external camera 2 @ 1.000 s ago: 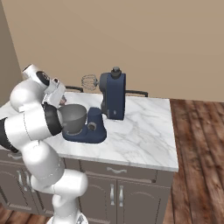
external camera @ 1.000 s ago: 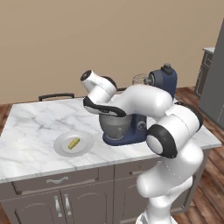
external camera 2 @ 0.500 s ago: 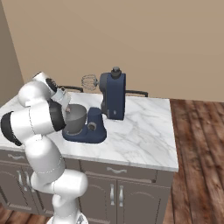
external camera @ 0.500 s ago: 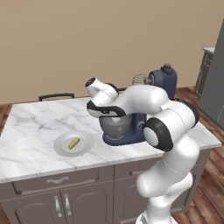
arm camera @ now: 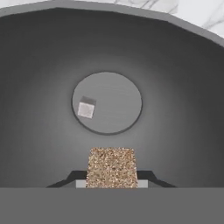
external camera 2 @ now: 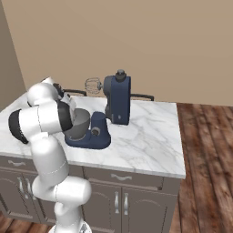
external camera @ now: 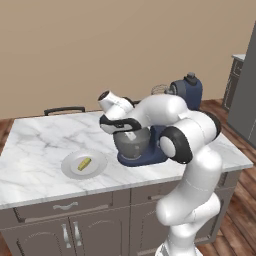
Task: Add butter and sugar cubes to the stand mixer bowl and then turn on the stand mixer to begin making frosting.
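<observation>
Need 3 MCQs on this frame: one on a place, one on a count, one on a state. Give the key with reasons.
1. Where is the butter?
A. on the plate
B. on the floor
C. on a chair

2. How many cubes does the hand view show?
A. none
B. one
C. two

3. The end effector is:
A. wide open and empty
B. shut on a sugar cube above the stand mixer bowl
C. shut and empty

Key:
1 A: the yellow stick lies on the round plate on the counter.
2 C: one tan cube sits between the fingertips, and a second cube lies on the bowl's floor.
3 B: the fingertips press both sides of the tan cube, with the bowl's inside behind it.
</observation>
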Controlling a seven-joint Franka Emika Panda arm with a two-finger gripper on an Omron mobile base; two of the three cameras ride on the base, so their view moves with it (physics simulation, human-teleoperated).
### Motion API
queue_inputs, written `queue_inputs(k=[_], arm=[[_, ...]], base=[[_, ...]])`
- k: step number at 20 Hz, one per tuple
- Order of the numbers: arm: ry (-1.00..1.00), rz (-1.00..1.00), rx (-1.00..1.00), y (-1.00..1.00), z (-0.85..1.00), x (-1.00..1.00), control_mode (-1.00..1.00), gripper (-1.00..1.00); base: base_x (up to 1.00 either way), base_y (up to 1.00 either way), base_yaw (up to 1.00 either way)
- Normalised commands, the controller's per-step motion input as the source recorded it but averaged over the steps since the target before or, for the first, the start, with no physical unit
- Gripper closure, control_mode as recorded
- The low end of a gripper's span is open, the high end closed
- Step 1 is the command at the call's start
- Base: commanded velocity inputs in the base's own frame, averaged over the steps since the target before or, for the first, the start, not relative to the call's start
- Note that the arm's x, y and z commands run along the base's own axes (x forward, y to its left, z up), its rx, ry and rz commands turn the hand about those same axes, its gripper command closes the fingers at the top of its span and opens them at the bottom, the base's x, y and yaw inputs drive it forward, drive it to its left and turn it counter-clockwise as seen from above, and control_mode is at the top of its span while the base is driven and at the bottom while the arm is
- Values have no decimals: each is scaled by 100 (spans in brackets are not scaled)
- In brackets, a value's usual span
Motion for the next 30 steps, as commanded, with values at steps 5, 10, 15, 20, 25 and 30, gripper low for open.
queue_inputs(k=[5,10,15,20,25,30], arm=[[3,1,3,0,-37,36,-100,100],[2,1,0,0,-39,11,-100,-100],[0,0,1,0,-4,0,-100,-100],[0,0,5,0,7,-1,-100,-100],[-4,0,13,14,76,-48,-100,-100],[-6,0,15,26,92,-79,-100,-100]], base=[[0,0,0],[0,0,0],[0,0,0],[0,0,0],[0,0,0],[0,0,0]])
